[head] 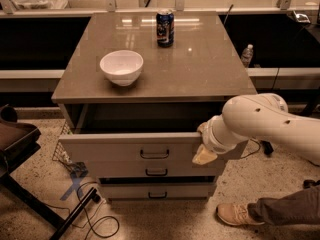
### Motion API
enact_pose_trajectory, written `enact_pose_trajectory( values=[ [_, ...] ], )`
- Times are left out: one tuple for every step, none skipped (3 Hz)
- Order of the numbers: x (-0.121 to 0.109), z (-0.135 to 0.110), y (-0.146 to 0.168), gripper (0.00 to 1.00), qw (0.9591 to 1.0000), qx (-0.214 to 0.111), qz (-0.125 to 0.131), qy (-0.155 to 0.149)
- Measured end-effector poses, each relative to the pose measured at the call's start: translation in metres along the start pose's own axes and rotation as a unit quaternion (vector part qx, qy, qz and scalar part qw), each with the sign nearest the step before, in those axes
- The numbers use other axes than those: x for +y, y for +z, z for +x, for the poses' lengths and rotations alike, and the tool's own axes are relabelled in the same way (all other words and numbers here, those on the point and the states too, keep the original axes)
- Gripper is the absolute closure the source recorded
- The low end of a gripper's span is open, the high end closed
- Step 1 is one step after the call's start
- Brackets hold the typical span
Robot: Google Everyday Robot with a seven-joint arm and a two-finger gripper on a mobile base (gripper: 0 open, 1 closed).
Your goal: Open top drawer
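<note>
The top drawer [125, 151] is pulled out from under the brown cabinet top; its pale-grey front carries a small dark bar handle [154, 155] at centre, and its dark interior [150, 118] shows behind the front. My gripper [203, 145] hangs at the right end of that drawer front, at its upper edge, with the white arm [260, 119] reaching in from the right. One cream finger [204, 155] shows in front of the panel. Two shorter drawers [156, 172] sit below, shut or nearly so.
A white bowl [121, 66] and a blue can [165, 28] stand on the cabinet top [200, 69]. A dark chair [15, 139] stands at left, cables [95, 219] lie on the floor. A person's shoe and leg [240, 214] are at lower right. A bottle [247, 55] stands behind.
</note>
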State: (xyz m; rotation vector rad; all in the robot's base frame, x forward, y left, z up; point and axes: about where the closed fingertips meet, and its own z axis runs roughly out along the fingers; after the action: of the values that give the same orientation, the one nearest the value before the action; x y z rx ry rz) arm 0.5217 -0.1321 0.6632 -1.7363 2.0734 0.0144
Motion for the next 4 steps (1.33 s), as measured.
enact_pose_trajectory(
  values=[
    [0.007,0.002,-0.003,0.64,1.0,0.01,-0.002,0.0],
    [0.029,0.012,-0.015,0.87,0.9995,0.026,-0.009,0.012],
    [0.027,0.011,-0.016,1.0,0.9995,0.026,-0.009,0.012],
    [0.027,0.011,-0.018,1.0,0.9995,0.027,-0.009,0.012]
  ],
)
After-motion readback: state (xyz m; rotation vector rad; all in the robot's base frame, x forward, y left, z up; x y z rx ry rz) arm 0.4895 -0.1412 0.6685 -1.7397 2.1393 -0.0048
